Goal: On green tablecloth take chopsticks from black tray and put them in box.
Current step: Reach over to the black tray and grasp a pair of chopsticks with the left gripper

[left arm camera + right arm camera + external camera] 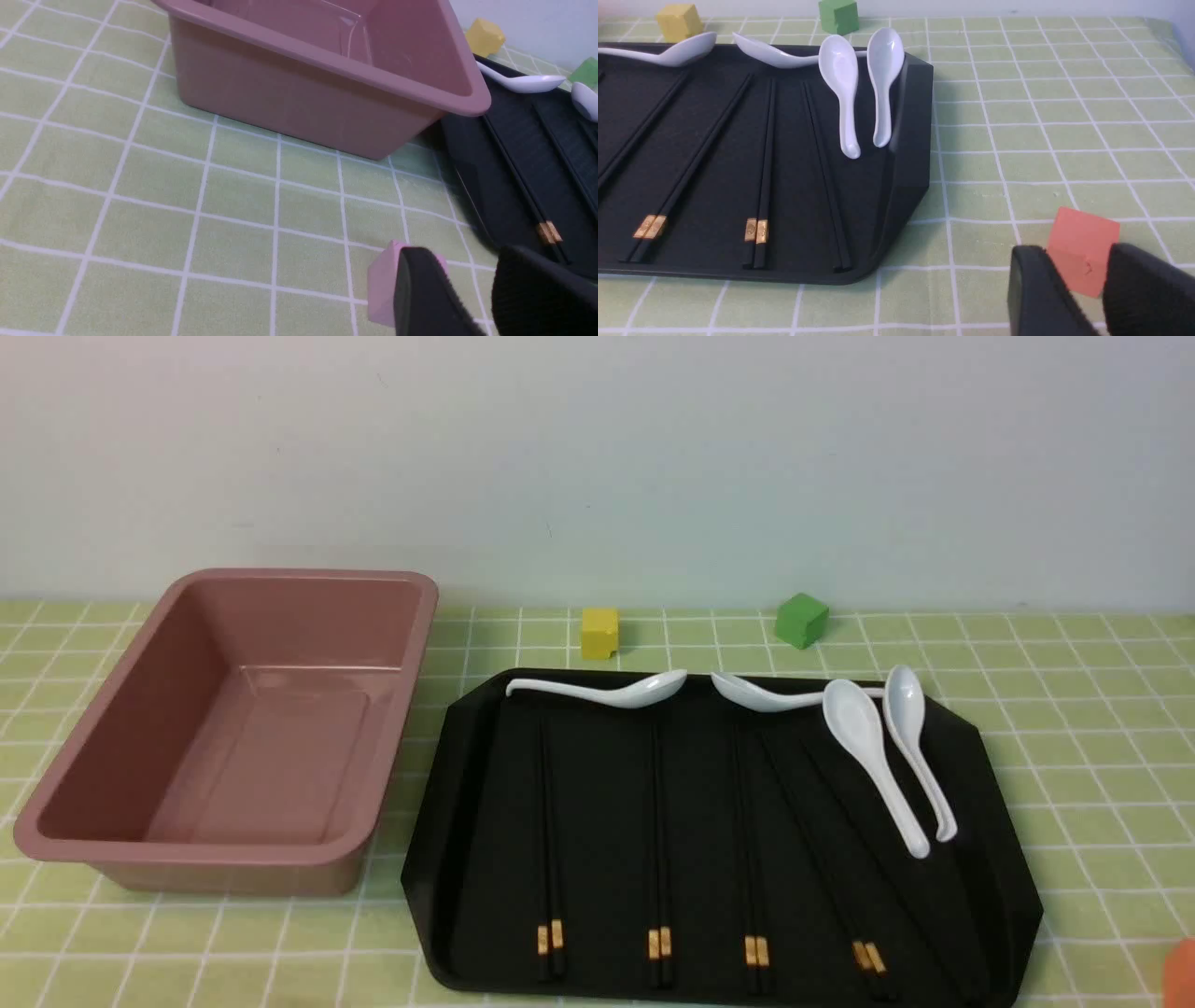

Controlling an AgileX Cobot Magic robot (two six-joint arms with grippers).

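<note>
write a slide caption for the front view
Chopstick pairs and four white spoons on the black tray, empty box beside it

Box (224,879) sits L on tablecloth (1074,728), tray (597,803) just R of it; on tray, 4 pairs of chopsticks (551,821) lie side by side front-to-back, spoons (864,747) at rear & R; L cube (599,633) & R cube (801,620) stand behind tray.
</note>
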